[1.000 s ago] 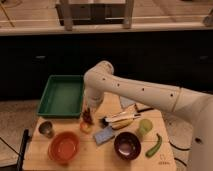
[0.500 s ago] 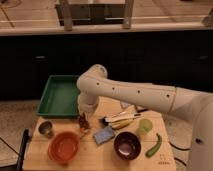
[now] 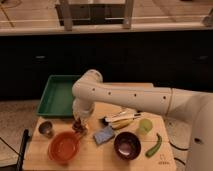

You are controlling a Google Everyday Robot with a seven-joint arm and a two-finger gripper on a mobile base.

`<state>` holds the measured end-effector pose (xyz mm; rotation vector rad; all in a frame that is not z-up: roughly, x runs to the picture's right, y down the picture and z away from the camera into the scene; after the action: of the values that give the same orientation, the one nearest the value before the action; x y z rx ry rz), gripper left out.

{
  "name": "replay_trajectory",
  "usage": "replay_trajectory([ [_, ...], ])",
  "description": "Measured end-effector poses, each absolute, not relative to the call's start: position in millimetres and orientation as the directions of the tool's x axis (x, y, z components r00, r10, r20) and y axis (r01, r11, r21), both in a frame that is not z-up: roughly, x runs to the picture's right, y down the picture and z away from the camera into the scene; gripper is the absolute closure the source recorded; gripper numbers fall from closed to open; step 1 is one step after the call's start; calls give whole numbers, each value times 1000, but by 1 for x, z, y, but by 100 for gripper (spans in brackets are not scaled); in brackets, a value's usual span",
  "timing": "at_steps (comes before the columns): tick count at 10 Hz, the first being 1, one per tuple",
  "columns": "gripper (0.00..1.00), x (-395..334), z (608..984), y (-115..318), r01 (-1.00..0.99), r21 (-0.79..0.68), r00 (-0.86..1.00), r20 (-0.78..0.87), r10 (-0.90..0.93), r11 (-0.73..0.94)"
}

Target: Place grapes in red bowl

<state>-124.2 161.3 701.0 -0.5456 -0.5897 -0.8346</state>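
Observation:
The red bowl (image 3: pixel 64 147) sits at the front left of the wooden table, and I see nothing in it. My gripper (image 3: pixel 78 125) hangs from the white arm (image 3: pixel 125 97) just past the bowl's far right rim. It is shut on the grapes (image 3: pixel 77 127), a small dark clump held low over the table beside the rim. A bit of an orange fruit (image 3: pixel 85 131) shows just right of the gripper.
A green tray (image 3: pixel 56 95) stands at the back left. A metal cup (image 3: pixel 46 129) is left of the bowl. To the right are a blue packet (image 3: pixel 104 135), a dark bowl (image 3: pixel 126 145), a banana with utensils (image 3: pixel 121 121), a green apple (image 3: pixel 145 126) and a green pepper (image 3: pixel 154 145).
The arm has swung left and slightly down, carrying the dark clump from near the table's middle to the red bowl's far right rim.

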Motion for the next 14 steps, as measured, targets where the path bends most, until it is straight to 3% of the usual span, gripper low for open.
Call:
replay_trajectory([
  [14,95,-170,685,202,905,-106,334,778,-532,413],
])
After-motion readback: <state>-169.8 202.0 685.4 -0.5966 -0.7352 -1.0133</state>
